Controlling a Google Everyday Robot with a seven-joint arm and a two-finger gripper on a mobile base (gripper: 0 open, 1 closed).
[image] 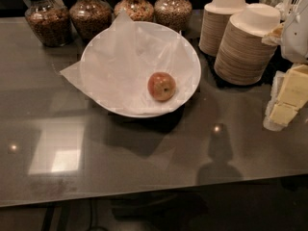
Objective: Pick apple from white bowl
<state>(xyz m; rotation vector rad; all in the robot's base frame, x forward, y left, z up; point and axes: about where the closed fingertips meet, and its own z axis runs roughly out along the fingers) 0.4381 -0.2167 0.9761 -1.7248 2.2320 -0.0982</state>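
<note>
A small red apple [161, 86] with yellowish patches and a dark stem dimple lies in the right half of the white bowl [96, 88]. The bowl is wide, shallow and lined with crinkled white paper, and stands on the dark table. My gripper [287, 102], white with pale yellow parts, comes in at the right edge of the view. It is to the right of the bowl, apart from it and from the apple.
Four glass jars [90, 14] of grains and nuts stand along the back. Two stacks of small paper bowls [246, 44] stand at the back right, next to my gripper. The glossy table's front edge [144, 194] runs across the bottom.
</note>
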